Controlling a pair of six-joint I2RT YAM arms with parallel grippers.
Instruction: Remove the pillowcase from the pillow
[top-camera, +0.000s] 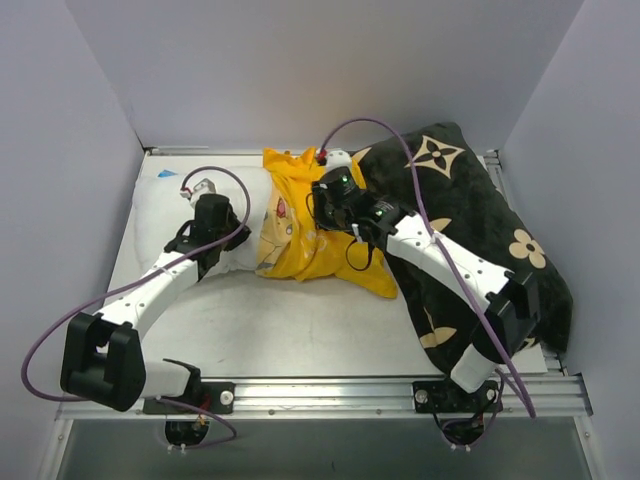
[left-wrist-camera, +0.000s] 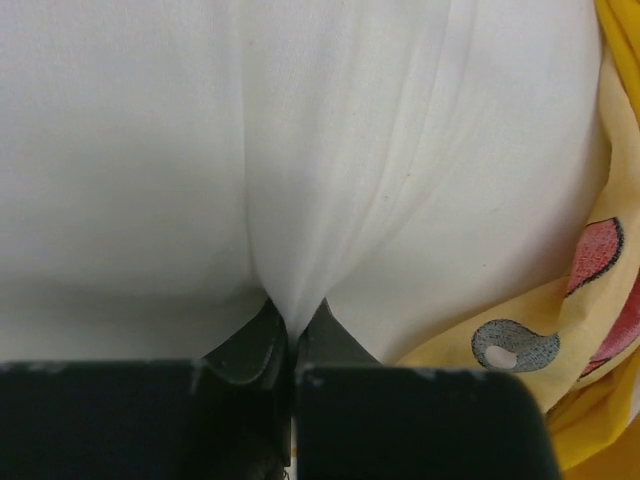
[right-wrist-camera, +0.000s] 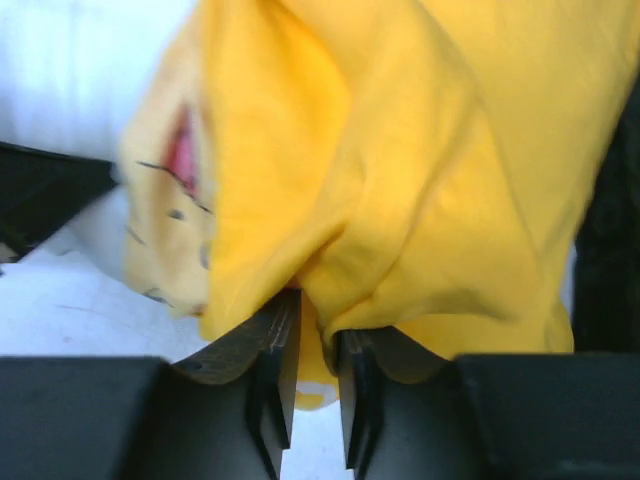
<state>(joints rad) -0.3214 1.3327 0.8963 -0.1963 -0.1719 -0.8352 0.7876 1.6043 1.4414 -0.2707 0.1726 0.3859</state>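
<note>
The top external view looks steeply down from above and behind the arm bases (top-camera: 190, 398), far enough to take in the whole table (top-camera: 300, 335); the left wrist view faces out along the left gripper (left-wrist-camera: 293, 318), pressed close to the pillow (left-wrist-camera: 180, 150), with the pillowcase (left-wrist-camera: 600, 310) at its right edge; the right wrist view looks along the right gripper (right-wrist-camera: 316, 318), very near the pillowcase; all three share the pillow-pillowcase border.
</note>
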